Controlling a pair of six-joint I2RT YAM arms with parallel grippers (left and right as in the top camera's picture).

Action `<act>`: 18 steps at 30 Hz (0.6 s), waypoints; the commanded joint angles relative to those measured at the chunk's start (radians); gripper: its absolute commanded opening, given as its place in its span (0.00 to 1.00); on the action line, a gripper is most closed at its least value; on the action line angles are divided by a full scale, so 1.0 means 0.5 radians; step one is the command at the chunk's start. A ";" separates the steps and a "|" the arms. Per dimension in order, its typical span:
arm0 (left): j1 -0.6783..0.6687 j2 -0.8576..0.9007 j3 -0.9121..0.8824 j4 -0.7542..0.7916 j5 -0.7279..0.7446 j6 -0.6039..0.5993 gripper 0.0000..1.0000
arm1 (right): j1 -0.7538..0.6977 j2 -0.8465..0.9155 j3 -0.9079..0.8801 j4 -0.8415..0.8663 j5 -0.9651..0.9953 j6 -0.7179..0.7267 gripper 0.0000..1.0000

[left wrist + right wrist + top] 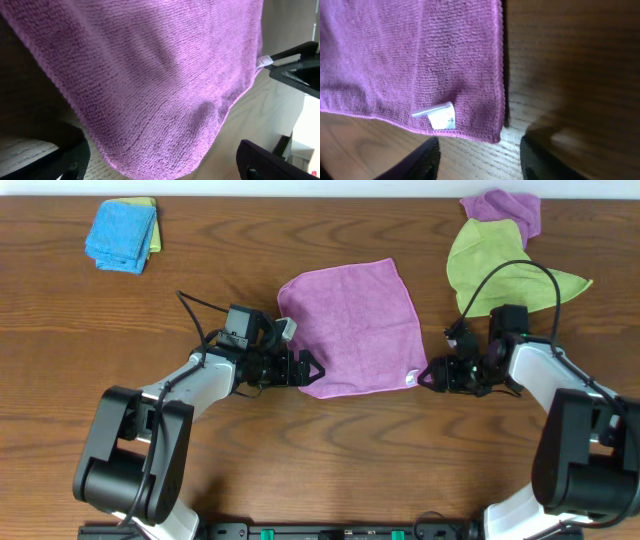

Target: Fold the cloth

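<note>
The cloth (350, 325) is a lilac microfibre towel lying flat in the middle of the table, with a small white tag (411, 376) at its near right corner. My left gripper (312, 368) is open at the cloth's near left corner; the left wrist view shows that corner (165, 150) between the spread fingers. My right gripper (428, 374) is half open and closing just beside the tagged corner; in the right wrist view the tag (440, 115) and the corner (492, 135) lie just ahead of the fingers, which rest on bare wood.
A lime-green cloth (490, 265) lies at the back right with another purple cloth (505, 208) behind it. A folded blue cloth (122, 235) over a green one sits at the back left. The table (350, 460) is brown wood.
</note>
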 commanded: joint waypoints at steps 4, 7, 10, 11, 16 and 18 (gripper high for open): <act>-0.012 0.101 -0.040 -0.046 -0.045 -0.024 0.95 | -0.005 0.022 -0.066 0.024 0.047 0.062 0.40; -0.012 0.101 -0.040 -0.057 -0.046 -0.024 0.95 | 0.001 0.022 -0.066 0.027 0.047 0.079 0.33; -0.012 0.101 -0.040 -0.056 -0.046 -0.024 0.95 | 0.025 0.022 -0.068 0.047 0.047 0.110 0.30; -0.012 0.101 -0.040 -0.056 -0.045 -0.024 0.96 | 0.033 0.022 -0.069 0.056 0.047 0.115 0.30; -0.012 0.101 -0.040 -0.059 -0.045 -0.024 0.96 | 0.067 0.022 -0.072 0.111 0.064 0.145 0.36; -0.012 0.101 -0.040 -0.063 -0.045 -0.024 0.95 | 0.069 0.022 -0.072 0.144 0.071 0.166 0.37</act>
